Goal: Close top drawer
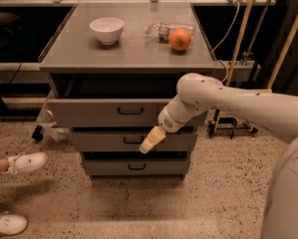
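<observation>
The top drawer [88, 112] is a wide grey drawer under the cabinet top, with a small black centre pull handle [130, 111]. It stands pulled out a short way, with a dark gap showing above its front panel. My gripper [151, 140] is at the end of the white arm, in front of the drawer fronts, just below the top drawer's panel and right of its handle. Its cream-coloured tip points down and left over the middle drawer [103, 141].
The bottom drawer [108, 167] sits below. On the cabinet top [74, 51] are a white bowl [107, 30], a plastic bottle [161, 30] and an orange [180, 39]. A person's white shoes [26, 162] are on the floor at left. Poles and cables stand at right.
</observation>
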You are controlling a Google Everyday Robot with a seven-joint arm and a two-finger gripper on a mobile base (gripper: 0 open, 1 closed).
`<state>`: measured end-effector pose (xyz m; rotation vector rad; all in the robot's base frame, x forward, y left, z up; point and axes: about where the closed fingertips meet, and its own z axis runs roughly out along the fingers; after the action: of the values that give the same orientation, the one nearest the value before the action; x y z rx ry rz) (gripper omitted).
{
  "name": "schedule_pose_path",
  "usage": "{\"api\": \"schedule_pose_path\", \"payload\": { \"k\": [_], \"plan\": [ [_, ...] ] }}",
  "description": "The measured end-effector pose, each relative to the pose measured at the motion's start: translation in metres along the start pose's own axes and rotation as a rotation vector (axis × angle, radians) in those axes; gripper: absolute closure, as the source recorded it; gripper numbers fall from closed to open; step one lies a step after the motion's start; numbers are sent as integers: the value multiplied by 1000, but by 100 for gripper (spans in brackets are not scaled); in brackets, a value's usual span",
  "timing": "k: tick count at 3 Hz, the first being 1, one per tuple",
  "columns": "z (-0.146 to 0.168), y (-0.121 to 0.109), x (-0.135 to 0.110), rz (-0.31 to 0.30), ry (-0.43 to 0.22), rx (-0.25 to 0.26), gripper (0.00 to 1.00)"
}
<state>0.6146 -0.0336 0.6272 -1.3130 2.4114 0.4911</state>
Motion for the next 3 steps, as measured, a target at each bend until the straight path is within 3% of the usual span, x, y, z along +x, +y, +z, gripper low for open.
{"api": "schedule_pose_path", "payload": {
  "k": [1,3],
  "plan": [
    [-12,-22,-36,3,-12,47,0],
    [-18,-33,-94,11,-45,88,0]
  ]
}}
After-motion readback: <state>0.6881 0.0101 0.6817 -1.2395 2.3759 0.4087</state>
